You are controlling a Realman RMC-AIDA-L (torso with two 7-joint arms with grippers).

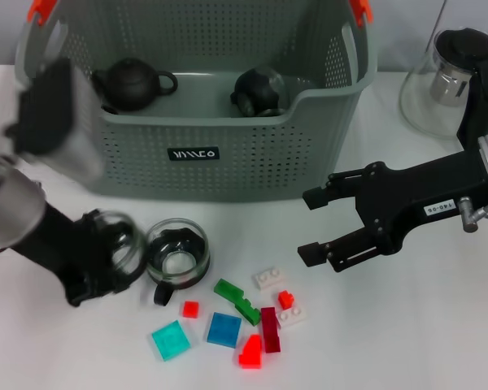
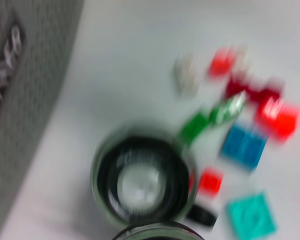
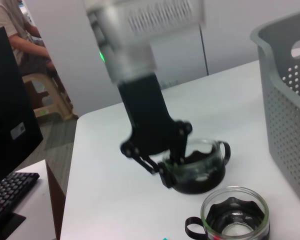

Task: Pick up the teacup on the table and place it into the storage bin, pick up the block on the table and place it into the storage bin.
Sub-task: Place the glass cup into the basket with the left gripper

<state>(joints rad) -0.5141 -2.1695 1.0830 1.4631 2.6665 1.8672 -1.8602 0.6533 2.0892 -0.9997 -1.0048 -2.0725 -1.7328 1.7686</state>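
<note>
One teacup (image 3: 197, 167) sits clamped between left gripper (image 3: 170, 167) fingers (image 3: 179, 145).

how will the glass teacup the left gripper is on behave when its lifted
The glass teacup looks rigid, smooth and breakable, so it may slip. The left gripper seems shut on its rim only, off-centre, so it could tilt. Its rounded body might roll if dropped.
</note>
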